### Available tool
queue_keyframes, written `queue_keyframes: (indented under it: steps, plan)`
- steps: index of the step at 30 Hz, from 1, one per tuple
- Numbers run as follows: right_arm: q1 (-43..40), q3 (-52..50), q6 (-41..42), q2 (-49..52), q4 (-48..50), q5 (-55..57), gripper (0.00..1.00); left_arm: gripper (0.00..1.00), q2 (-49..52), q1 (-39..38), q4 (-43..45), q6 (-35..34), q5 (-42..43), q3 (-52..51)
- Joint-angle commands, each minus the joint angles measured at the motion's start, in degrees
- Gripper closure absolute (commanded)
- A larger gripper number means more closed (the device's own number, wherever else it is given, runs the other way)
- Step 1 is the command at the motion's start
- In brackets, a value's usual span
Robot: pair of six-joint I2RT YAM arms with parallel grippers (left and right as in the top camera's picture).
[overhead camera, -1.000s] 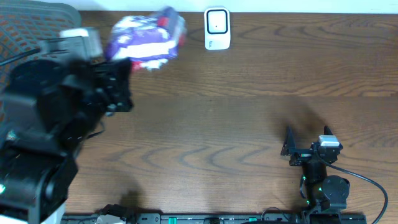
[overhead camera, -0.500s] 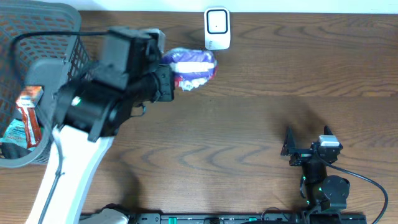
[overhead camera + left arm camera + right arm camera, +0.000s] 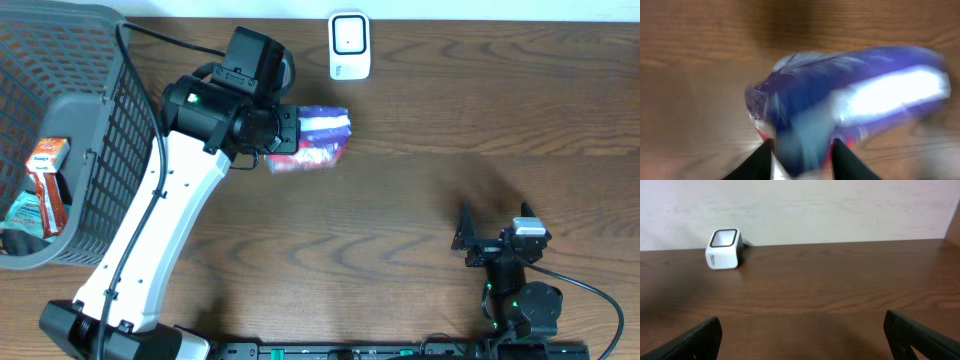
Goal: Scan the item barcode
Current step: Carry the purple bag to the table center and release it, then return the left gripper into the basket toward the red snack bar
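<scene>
A brown wooden surface (image 3: 420, 200) carries everything. The purple-and-white snack bag (image 3: 312, 138) has one end between the left end effector's (image 3: 802, 160) fingers; blur hides whether they pinch it. The barcode scanner (image 3: 349, 45) stands just beyond. The right end effector (image 3: 802, 337) gapes wide, empty.

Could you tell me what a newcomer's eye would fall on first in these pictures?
A purple-and-white packet sits between the fingers of the left tool, just in front of the white scanner at the far edge of the table. A grey mesh basket holding a few packs fills the left side; the right tool stands wide open near the front.
</scene>
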Motion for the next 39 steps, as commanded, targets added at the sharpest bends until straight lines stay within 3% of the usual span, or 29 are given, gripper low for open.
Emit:
queue_keyframes:
  steps: [1,10,15,18,23,26,31,39]
  plan:
    - [-0.46,-0.15,-0.50,-0.09,-0.15,0.26,0.01,0.53,-0.11,-0.11,0.96,0.37,-0.33,0.57]
    - [-0.46,-0.15,-0.50,-0.09,-0.13,0.26,0.01,0.44,-0.59,0.42,6.05,1.18,-0.57,0.72]
    - [-0.46,-0.15,-0.50,-0.09,-0.15,0.26,0.01,0.39,-3.32,5.07,8.85,1.14,-0.72,2.21]
    - [-0.46,-0.15,-0.50,-0.09,-0.15,0.26,0.01,0.32,-6.32,9.86,11.23,1.14,-0.74,2.32]
    - [-0.46,-0.15,-0.50,-0.09,-0.15,0.26,0.01,0.30,-11.52,22.36,15.56,1.14,-0.76,2.32]
    - [-0.46,-0.15,-0.50,-0.09,-0.13,0.26,0.01,0.14,-13.16,30.29,16.00,1.11,-0.72,2.32]
    - [-0.44,-0.15,-0.50,-0.09,-0.15,0.26,0.01,0.08,-13.25,40.13,14.62,1.11,-0.72,2.29]
    - [-0.44,-0.15,-0.50,-0.09,-0.15,0.26,0.01,0.07,-10.71,50.18,15.06,0.68,-0.74,2.29]
